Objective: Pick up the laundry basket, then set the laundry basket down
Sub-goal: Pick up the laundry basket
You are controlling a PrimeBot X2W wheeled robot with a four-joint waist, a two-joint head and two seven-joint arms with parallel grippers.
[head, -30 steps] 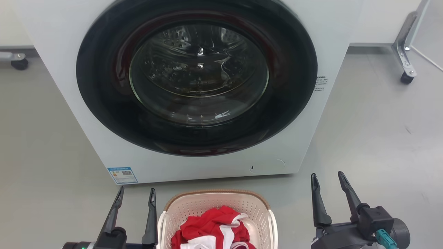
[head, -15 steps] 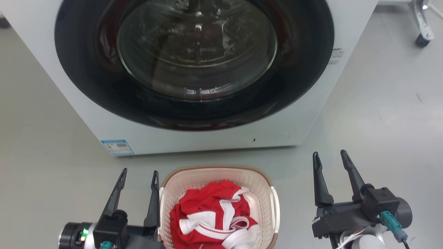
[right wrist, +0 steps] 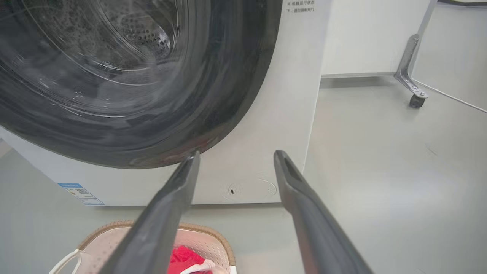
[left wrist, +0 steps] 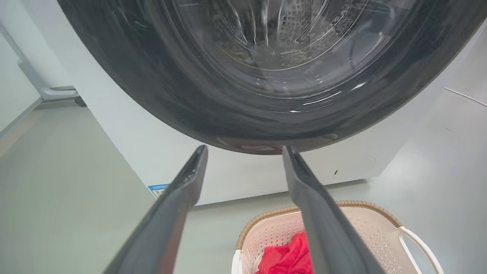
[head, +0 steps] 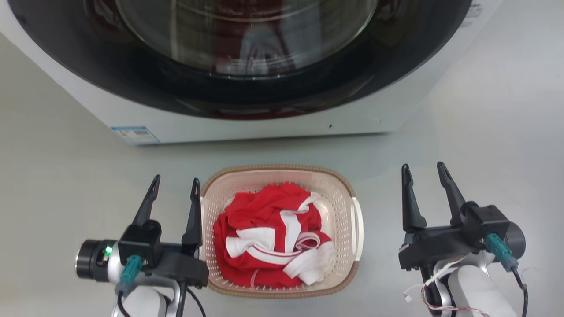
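Left gripper [head: 176, 178] at lower left, fingers spread, empty, not yet down at the cream perforated plastic laundry basket [head: 341, 207] with brown woven-look rim, bottom centre, holding red and white cloth [head: 264, 220]. Right gripper [head: 422, 165] at lower right, spread, well apart. White front-loading washing machine [head: 246, 127] across the top.

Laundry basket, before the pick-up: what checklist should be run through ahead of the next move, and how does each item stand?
1. The left hand is open and empty: ok.
2. The right hand is open and empty: ok.
3. The left hand is at the laundry basket: not ok, it is still above the rim and not yet down at it.
4. The right hand is at the right handle: not ok, bare floor lies between them.
5. The basket stands upright on the floor: ok.
6. The red and white clothes lie inside the rim: ok.
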